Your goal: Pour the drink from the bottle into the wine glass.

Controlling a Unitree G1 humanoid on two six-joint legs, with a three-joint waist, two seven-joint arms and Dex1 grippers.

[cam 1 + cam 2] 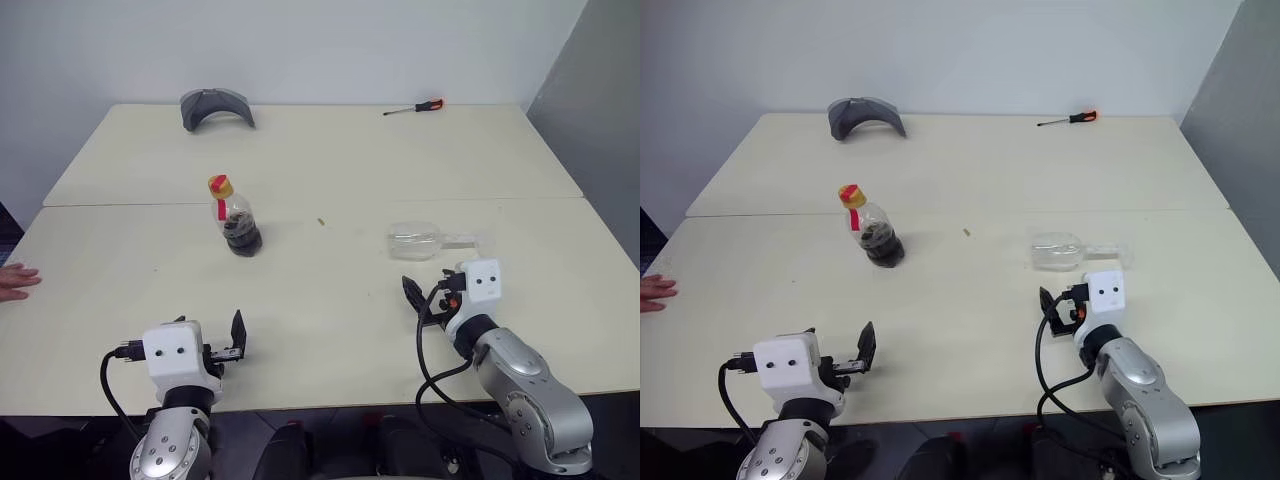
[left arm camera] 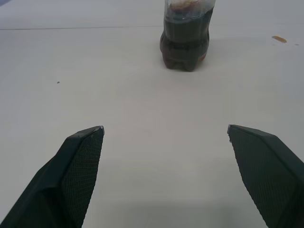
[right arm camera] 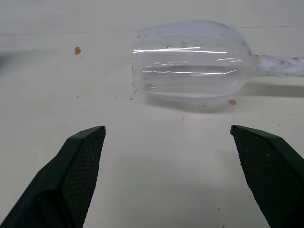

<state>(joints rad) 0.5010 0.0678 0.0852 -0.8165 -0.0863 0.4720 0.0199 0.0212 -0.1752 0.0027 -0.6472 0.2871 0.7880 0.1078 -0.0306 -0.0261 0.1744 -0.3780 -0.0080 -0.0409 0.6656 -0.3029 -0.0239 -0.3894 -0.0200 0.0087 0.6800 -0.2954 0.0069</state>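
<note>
Wine glass (image 3: 187, 64) lying tipped over right of capped bottle (image 1: 236, 217), probably needing righting first; both grippers spread wide, holding nothing, left gripper (image 2: 165, 164) facing bottle, right gripper (image 3: 168, 166) facing glass

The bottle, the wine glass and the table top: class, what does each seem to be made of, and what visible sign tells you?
The bottle: likely clear plastic, given its ribbed moulded base and the dark drink showing through. The wine glass, lying on its side: clear and glossy with sharp highlights, glass or hard plastic, which one is unclear. The table: matt cream top, probably laminate, without visible grain.
</note>
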